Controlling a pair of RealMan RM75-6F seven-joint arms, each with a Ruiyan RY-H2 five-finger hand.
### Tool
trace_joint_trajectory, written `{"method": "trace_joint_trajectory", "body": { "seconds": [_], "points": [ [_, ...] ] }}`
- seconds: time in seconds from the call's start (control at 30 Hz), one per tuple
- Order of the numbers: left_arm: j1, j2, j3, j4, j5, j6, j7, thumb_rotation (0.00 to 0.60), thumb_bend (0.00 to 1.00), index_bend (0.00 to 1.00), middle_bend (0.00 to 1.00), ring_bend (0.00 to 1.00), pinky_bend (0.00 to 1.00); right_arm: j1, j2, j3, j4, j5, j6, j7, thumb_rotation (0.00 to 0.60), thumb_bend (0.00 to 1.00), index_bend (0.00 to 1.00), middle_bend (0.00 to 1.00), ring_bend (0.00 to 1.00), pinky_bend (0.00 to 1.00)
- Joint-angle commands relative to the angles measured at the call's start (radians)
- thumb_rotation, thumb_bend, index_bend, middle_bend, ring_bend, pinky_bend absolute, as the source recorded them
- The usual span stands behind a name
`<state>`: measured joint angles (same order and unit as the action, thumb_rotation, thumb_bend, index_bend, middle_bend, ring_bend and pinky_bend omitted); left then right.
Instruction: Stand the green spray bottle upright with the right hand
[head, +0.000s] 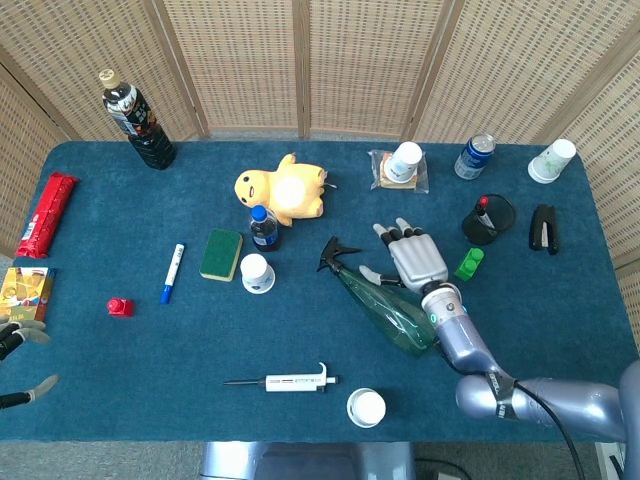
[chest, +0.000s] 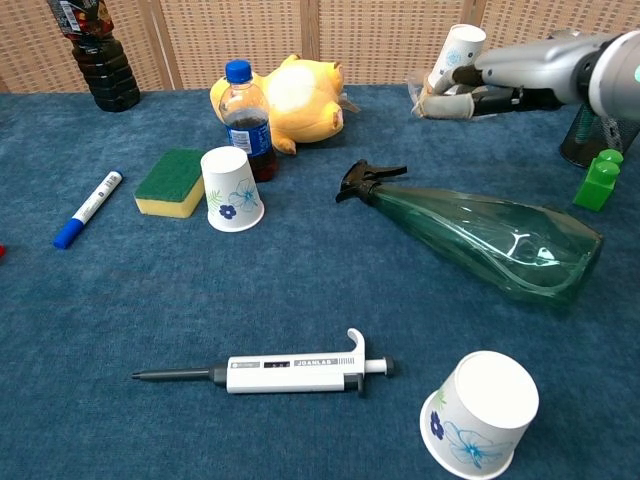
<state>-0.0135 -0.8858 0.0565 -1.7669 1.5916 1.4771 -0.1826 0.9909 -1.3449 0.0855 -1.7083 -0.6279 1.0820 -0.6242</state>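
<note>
The green spray bottle (head: 388, 305) lies on its side on the blue table, black nozzle pointing to the far left and base toward the near right. In the chest view the green spray bottle (chest: 495, 240) stretches across the right half. My right hand (head: 411, 257) hovers above and just behind it with fingers spread, holding nothing and not touching it. The chest view shows the right hand (chest: 480, 82) lifted well above the bottle. Only the fingertips of my left hand (head: 18, 360) show at the table's left edge, apart and empty.
A green block (head: 469, 263) stands right of the hand. An upturned paper cup (head: 366, 407) and a pipette (head: 285, 381) lie near the front edge. A small cola bottle (head: 263, 227), another cup (head: 256, 272), sponge (head: 221, 254) and yellow plush (head: 285, 190) sit left of the nozzle.
</note>
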Motion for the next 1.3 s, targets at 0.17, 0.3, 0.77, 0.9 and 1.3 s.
{"method": "trace_joint_trajectory", "body": {
  "seconds": [0.17, 0.3, 0.77, 0.9, 1.3],
  "points": [
    [-0.013, -0.003, -0.003, 0.005, 0.004, -0.015, -0.003, 0.531, 0.24, 0.4, 0.32, 0.29, 0.17, -0.01, -0.032, -0.012, -0.109, 0.031, 0.161, -0.165, 0.368, 0.36, 0.12, 0.21, 0.05, 0.26],
    [-0.018, -0.006, -0.005, 0.012, 0.005, -0.018, -0.012, 0.531, 0.24, 0.4, 0.32, 0.29, 0.17, 0.0, -0.083, -0.006, -0.107, 0.061, 0.213, -0.244, 0.453, 0.36, 0.12, 0.21, 0.05, 0.26],
    [-0.027, -0.017, 0.0, 0.047, 0.015, -0.024, -0.047, 0.529, 0.24, 0.41, 0.32, 0.29, 0.16, 0.071, -0.238, 0.092, -0.023, 0.266, 0.23, -0.412, 0.445, 0.31, 0.09, 0.19, 0.04, 0.26],
    [-0.027, -0.018, 0.001, 0.056, 0.015, -0.021, -0.056, 0.528, 0.24, 0.43, 0.32, 0.28, 0.16, 0.088, -0.277, 0.117, 0.023, 0.322, 0.23, -0.444, 0.431, 0.29, 0.2, 0.19, 0.04, 0.24],
    [-0.029, -0.032, 0.003, 0.094, 0.01, -0.026, -0.089, 0.529, 0.24, 0.43, 0.32, 0.28, 0.16, 0.108, -0.351, 0.15, 0.077, 0.372, 0.248, -0.497, 0.424, 0.28, 0.24, 0.2, 0.04, 0.22]
  ]
}}
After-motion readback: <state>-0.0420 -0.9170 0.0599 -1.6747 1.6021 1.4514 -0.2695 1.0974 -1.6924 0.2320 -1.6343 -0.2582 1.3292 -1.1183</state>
